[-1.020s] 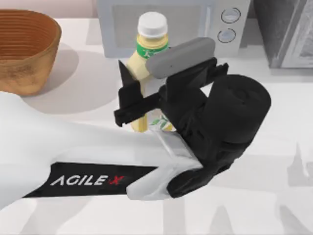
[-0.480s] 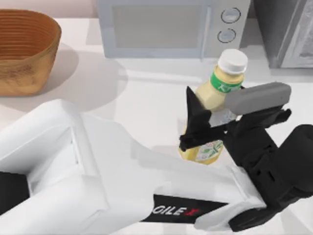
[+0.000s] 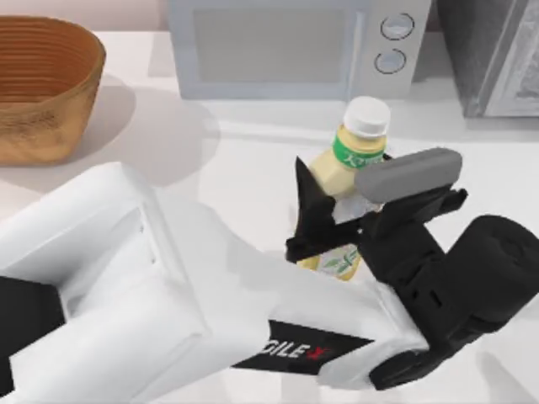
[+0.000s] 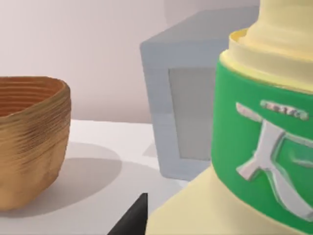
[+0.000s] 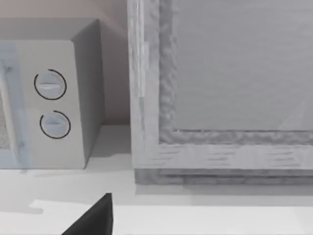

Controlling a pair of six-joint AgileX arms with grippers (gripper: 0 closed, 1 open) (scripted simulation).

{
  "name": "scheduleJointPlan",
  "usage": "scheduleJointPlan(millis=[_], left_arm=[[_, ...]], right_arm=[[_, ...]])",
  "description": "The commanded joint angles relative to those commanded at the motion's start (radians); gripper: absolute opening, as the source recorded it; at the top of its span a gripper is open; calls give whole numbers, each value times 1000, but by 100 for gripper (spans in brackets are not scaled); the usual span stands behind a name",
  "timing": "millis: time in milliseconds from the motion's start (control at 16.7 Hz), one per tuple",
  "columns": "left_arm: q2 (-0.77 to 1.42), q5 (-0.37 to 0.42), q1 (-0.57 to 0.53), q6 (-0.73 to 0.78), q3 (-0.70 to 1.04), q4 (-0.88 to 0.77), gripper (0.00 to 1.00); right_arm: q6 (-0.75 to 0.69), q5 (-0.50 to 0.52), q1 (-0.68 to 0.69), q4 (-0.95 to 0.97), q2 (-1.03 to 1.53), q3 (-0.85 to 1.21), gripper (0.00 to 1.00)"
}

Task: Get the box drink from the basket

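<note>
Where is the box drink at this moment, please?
In the top view, the box drink is held in the left hand, right of centre, just before the microwave, far from the basket.

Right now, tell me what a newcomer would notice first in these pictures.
First, the left arm reaching across the table, its end effector shut on the box drink, which leans in front of the microwave. Next, the basket at the table's far left, well apart from the drink. The left wrist view shows the drink's green label close up.
</note>
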Motion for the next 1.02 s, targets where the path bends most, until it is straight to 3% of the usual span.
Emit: scheduleJointPlan(millis=[240, 540, 1020], left_arm=[[3, -41, 41, -51, -85, 99, 0], [3, -45, 45, -57, -94, 109, 0], [3, -45, 45, -57, -94, 109, 60]], right_arm=[[0, 0, 0, 0, 0, 0, 100], [0, 0, 0, 0, 0, 0, 100], [0, 0, 0, 0, 0, 0, 100]])
